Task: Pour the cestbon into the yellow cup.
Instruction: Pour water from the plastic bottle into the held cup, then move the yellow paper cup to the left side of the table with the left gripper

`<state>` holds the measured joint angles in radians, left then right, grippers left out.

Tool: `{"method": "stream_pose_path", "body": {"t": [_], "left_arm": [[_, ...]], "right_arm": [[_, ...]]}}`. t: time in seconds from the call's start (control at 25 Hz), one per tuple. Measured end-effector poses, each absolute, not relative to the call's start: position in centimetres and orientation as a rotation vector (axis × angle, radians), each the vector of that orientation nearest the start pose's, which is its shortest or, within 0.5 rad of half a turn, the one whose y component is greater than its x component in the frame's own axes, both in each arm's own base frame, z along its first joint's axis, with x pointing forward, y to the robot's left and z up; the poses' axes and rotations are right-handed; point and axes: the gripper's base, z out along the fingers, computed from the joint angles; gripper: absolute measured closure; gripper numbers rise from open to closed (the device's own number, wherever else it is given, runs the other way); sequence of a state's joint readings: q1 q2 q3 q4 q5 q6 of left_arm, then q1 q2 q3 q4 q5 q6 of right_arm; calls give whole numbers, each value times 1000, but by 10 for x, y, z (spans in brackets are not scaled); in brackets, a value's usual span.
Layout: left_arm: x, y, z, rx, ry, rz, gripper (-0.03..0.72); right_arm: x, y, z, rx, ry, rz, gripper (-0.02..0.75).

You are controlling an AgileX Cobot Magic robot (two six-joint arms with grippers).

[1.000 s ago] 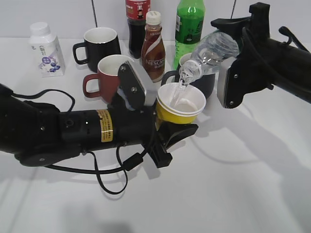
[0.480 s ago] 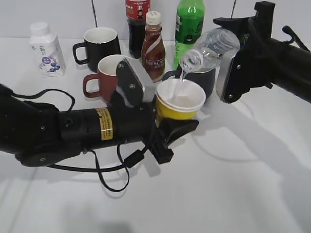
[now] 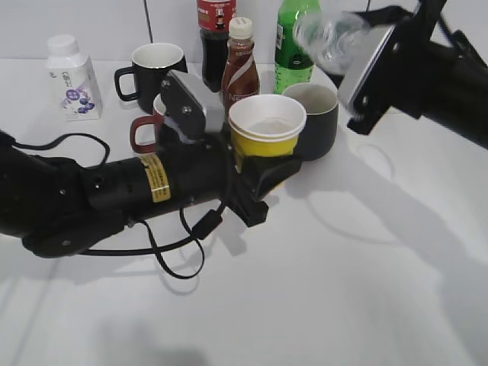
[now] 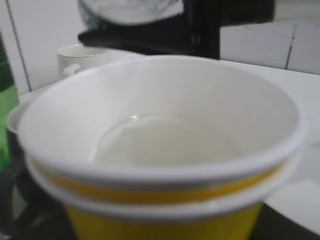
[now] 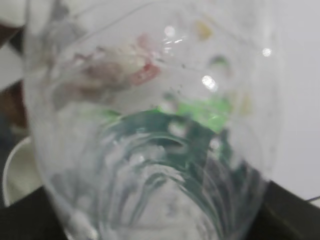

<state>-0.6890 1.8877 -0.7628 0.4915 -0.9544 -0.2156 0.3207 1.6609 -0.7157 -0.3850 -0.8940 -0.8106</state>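
Observation:
The yellow cup (image 3: 267, 133) has a white rim and water in its bottom. My left gripper (image 3: 259, 179) is shut on it and holds it up off the table. The cup fills the left wrist view (image 4: 165, 165). The cestbon (image 3: 328, 34), a clear uncapped bottle, is held in my right gripper (image 3: 366, 57) at the upper right, raised above and right of the cup, its mouth pointing left. No water stream shows. The bottle fills the right wrist view (image 5: 150, 140), blurred, with the dark green label seen through it. The right fingers are mostly hidden by the bottle.
At the back stand a black mug (image 3: 156, 65), a red-brown mug (image 3: 145, 133), a brown Nescafe bottle (image 3: 240, 69), a cola bottle (image 3: 216, 30), a bright green bottle (image 3: 293, 46) and a dark mug (image 3: 316, 118). A white jar (image 3: 72, 76) is far left.
The right gripper has lifted the cestbon up and away and tipped it back; the stream has stopped. The left gripper has raised the yellow cup slightly.

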Motion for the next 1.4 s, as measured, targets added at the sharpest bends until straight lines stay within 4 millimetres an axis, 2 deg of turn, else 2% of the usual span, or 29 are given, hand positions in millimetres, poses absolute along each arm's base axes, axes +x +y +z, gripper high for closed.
{"method": "stream_pose_path", "body": {"t": [0.24, 0.36, 0.64, 1.0, 1.4], "left_arm": [[257, -234, 181, 880, 1471, -744, 321], [258, -216, 189, 840, 1472, -711, 321], [256, -168, 205, 733, 1487, -615, 321], [261, -121, 191, 608, 1592, -506, 322], [276, -79, 184, 479, 1640, -336, 323]], "right_arm": [[317, 130, 241, -935, 1187, -138, 266], [323, 125, 247, -783, 1254, -83, 266], [330, 107, 246, -466, 1415, -39, 266], [331, 97, 223, -204, 1718, 89, 266], [312, 83, 191, -49, 1876, 93, 266]]}}
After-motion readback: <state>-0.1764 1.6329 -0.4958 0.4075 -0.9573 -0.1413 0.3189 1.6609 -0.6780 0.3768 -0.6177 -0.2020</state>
